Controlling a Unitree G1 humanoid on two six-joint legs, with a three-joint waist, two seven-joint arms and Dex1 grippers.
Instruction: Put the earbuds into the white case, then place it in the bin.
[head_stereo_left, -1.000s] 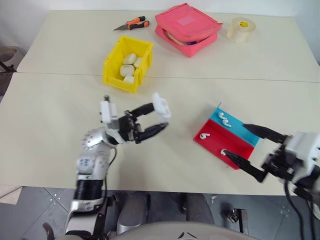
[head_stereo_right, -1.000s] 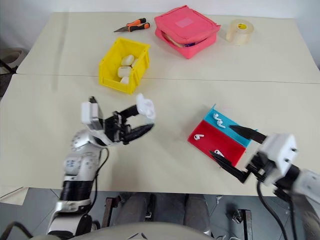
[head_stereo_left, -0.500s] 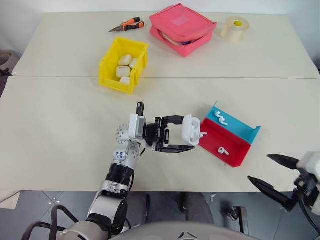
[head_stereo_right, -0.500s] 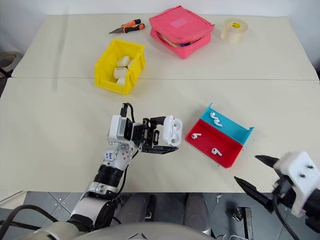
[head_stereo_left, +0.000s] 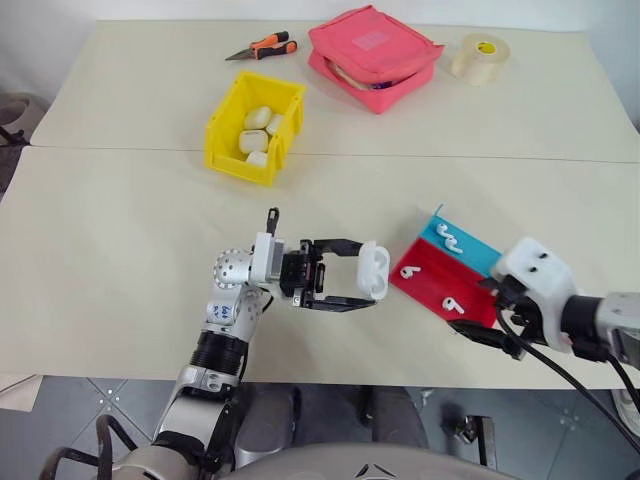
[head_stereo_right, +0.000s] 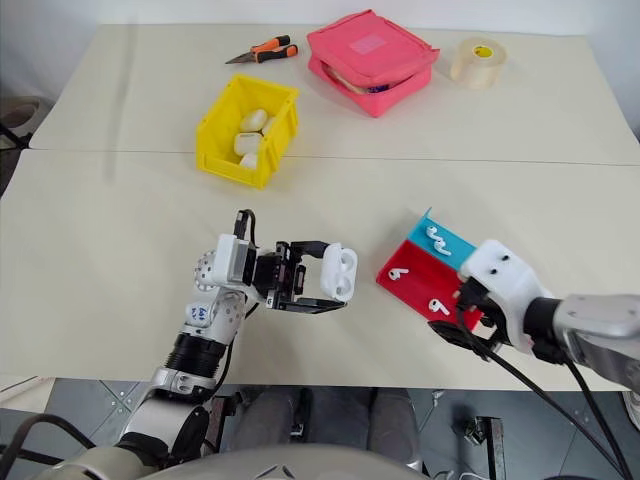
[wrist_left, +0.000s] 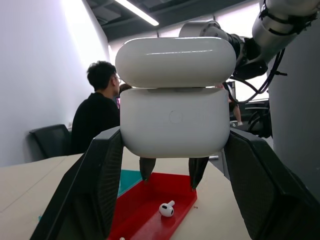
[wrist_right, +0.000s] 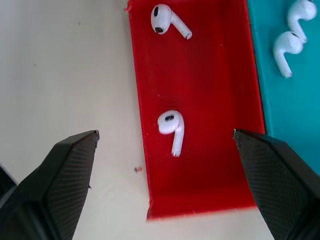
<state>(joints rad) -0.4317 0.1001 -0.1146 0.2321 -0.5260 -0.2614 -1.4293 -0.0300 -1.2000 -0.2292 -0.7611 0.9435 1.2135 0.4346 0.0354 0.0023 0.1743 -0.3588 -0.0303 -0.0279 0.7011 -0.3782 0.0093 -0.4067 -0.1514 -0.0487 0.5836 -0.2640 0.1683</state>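
My left gripper (head_stereo_left: 364, 276) is shut on the white case (head_stereo_left: 374, 268), holding it above the table just left of the tray; the case (wrist_left: 175, 120) sits upright between the fingers with its lid on top. Several earbuds lie in the red-and-blue tray (head_stereo_left: 428, 287): two on the red half (wrist_right: 169, 124) (wrist_right: 167, 17) and two on the blue half (wrist_right: 289, 49). My right gripper (wrist_right: 165, 133) hangs open over the near end of the red half, pointing down, its fingers either side of one earbud and clear of it. The yellow bin (head_stereo_left: 225, 137) stands further back on the left.
Several white cases (head_stereo_left: 256, 128) lie in the bin. At the table's back are a pink pouch (head_stereo_left: 375, 52), a tape roll (head_stereo_left: 480, 58) and orange-handled cutters (head_stereo_left: 262, 48). A person (wrist_left: 97, 120) sits beyond the table in the left wrist view.
My right gripper came left from near the table's front-right corner to above the red tray, tipping downward. My left gripper turned and carried the case a little right toward the tray.
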